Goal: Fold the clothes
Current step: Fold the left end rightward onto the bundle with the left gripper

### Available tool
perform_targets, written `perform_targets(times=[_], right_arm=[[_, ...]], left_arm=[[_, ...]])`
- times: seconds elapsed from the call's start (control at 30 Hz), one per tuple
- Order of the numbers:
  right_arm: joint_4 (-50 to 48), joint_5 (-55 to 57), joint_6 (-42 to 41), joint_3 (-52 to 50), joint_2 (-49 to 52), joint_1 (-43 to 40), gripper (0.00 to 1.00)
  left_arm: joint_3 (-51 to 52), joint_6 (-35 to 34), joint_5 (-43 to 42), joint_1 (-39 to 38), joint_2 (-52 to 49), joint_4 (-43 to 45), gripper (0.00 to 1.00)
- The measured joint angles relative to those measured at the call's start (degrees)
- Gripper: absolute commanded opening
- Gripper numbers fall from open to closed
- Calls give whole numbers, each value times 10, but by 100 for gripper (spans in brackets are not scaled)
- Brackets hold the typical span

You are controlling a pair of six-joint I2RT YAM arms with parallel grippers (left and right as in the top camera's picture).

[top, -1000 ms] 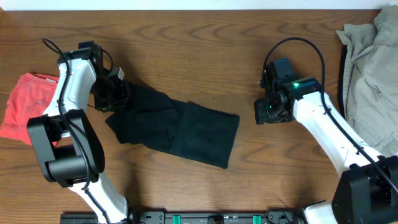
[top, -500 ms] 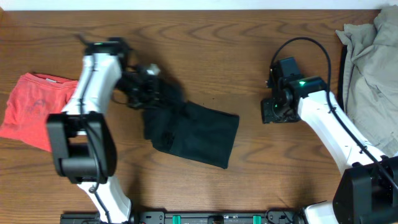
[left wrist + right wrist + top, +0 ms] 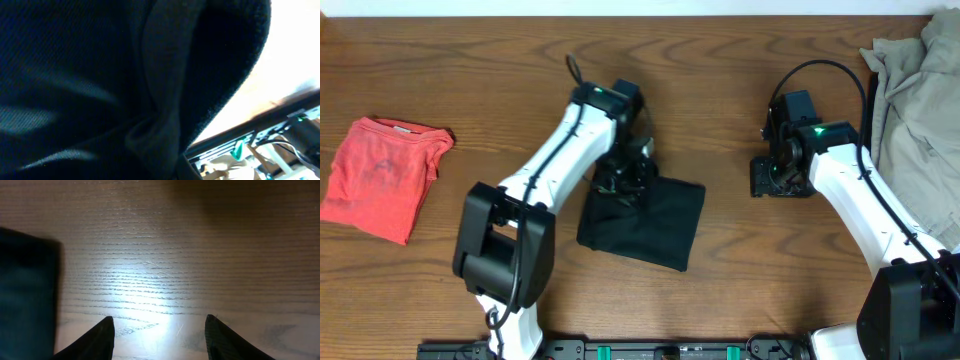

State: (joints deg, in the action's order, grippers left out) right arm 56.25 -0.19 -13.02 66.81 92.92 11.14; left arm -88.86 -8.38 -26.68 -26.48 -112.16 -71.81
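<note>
While the black shirt (image 3: 658,225) lies folded into a rough, slightly tilted rectangle near the middle of the wooden table (image 3: 520,60), the left gripper (image 3: 625,175) sits over its upper left corner, where the cloth bunches up under the arm. The left wrist view is almost wholly filled with dark fabric drawn into a pinched crease close against the lens. The fingers themselves are hidden, but the gathered cloth shows the gripper clamped on the shirt. The right gripper (image 3: 159,330) hovers over bare wood to the right of the shirt and apart from it. Its 2 fingertips (image 3: 92,340) stand wide apart with nothing between them but the table's grain, and the shirt's edge shows only at the left side of that wrist view. A coral-red tee (image 3: 385,175) lies crumpled near the table's left edge, well away from both arms. A beige garment (image 3: 915,110) is heaped at the far right, beside the right arm.
</note>
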Motion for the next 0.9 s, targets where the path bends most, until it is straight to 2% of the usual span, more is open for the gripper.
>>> perform_targets(times=[0.23,0.37,0.57,0.73,0.9], right_arm=[[0,0,0,0,0,0,59],[-1,0,0,0,0,0,60],[-1,-2,0,0,0,0,62],[-3,-2,0,0,0,0,64],[-15,-8,0,0,0,0,66]], left_arm=[[0,-49,6,-58,0,35,12],[0,-56,-17,-83,0,66,14],[0,-52,-32,-84,1,53,17],[0,-28,-34,-66,24,49,36],[0,7,-38,-52,104,68,38]])
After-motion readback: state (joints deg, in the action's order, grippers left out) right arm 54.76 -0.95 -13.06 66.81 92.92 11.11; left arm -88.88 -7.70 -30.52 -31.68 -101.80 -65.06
